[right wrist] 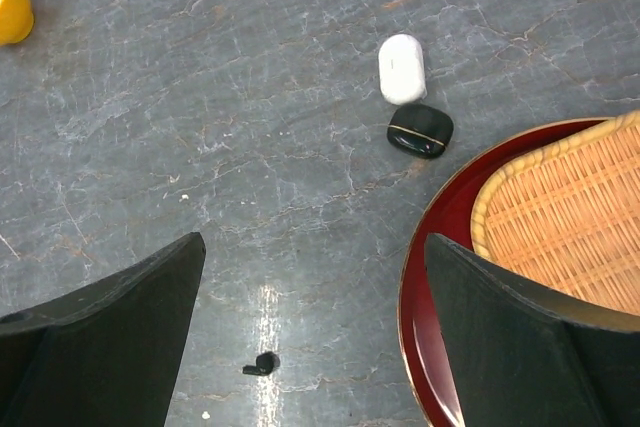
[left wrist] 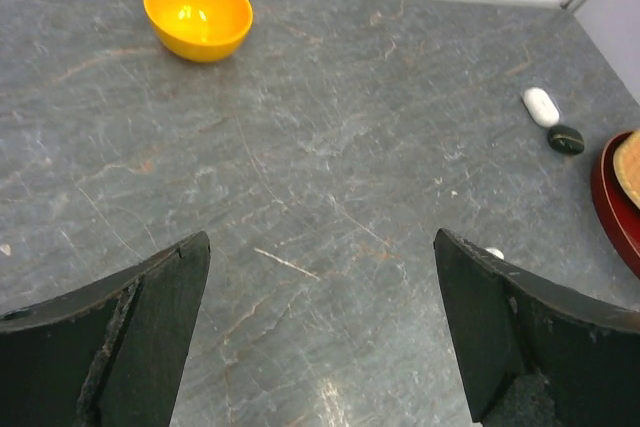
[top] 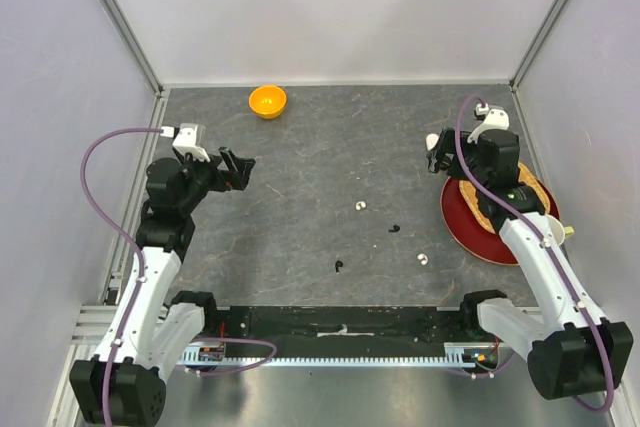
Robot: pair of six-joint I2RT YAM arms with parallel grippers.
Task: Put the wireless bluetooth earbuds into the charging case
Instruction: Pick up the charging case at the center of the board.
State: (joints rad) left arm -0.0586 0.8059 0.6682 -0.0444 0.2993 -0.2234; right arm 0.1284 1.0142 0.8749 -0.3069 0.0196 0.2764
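The charging case (right wrist: 420,130) is a glossy black pebble lying beside a white case (right wrist: 402,68), close to the red plate's rim. It also shows in the left wrist view as the black charging case (left wrist: 566,138); the right arm hides it from the top camera. Two white earbuds (top: 360,206) (top: 423,258) and two black earbuds (top: 394,228) (top: 340,267) lie scattered mid-table. One black earbud (right wrist: 262,363) sits on the mat below my right gripper (right wrist: 315,242), which is open and empty. My left gripper (left wrist: 322,247) hovers open over bare mat at the left (top: 235,169).
An orange bowl (top: 267,101) stands at the back, left of centre. A red plate (top: 470,232) holding a wicker tray (top: 530,192) sits at the right under the right arm. White walls close the table on three sides.
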